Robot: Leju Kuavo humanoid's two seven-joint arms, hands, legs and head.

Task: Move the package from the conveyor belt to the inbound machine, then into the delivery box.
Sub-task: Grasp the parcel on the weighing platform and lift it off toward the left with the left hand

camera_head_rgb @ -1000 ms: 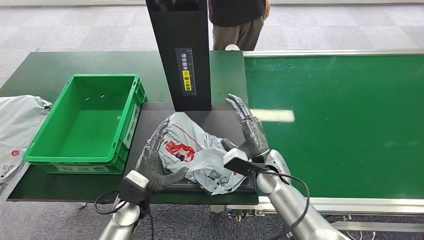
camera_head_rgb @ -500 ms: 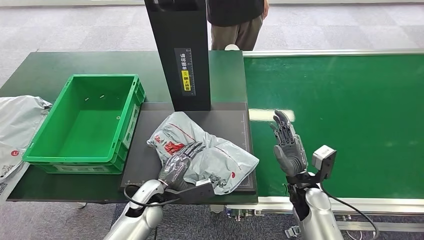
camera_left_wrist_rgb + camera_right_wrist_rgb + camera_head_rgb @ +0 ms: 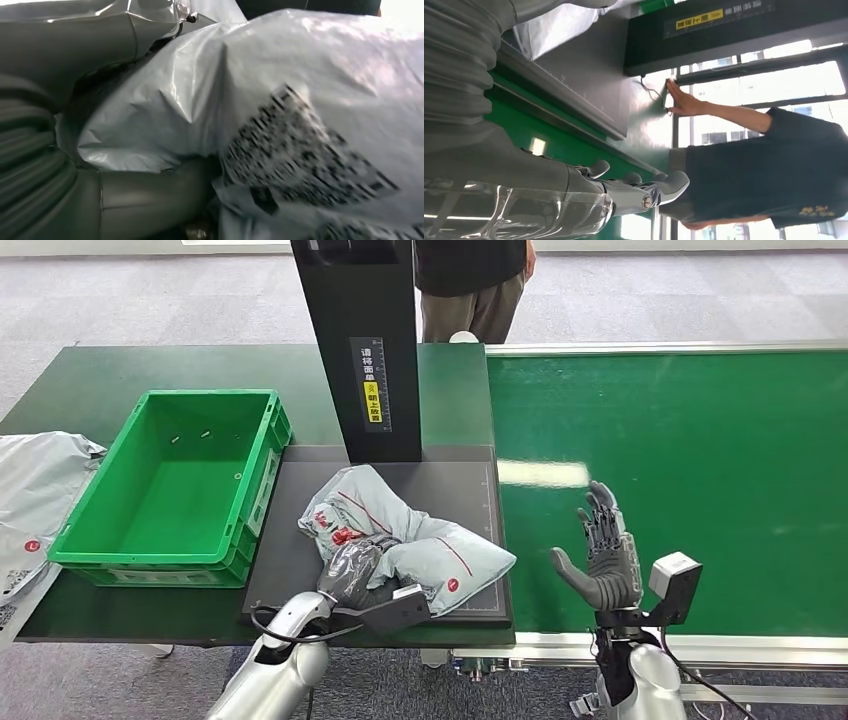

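Fingers of the left hand curl over the near edge of the crumpled grey plastic mailer package, gripping it; in the left wrist view the thick thumb lies under a fold of the package while its printed code patch faces the camera. Package position: on the flat black platform of the inbound machine, in front of the machine's upright black column. Its long axis runs diagonally across the platform, from the end near the column's base and toward the green plastic crate down to the end pointing at the platform's near corner beside the green conveyor belt. Right hand: raised above the belt's near edge, well apart from the platform, fingers extended and slightly spread, holding nothing; the right wrist view shows the same fingers apart. A person in a dark shirt stands behind the column.
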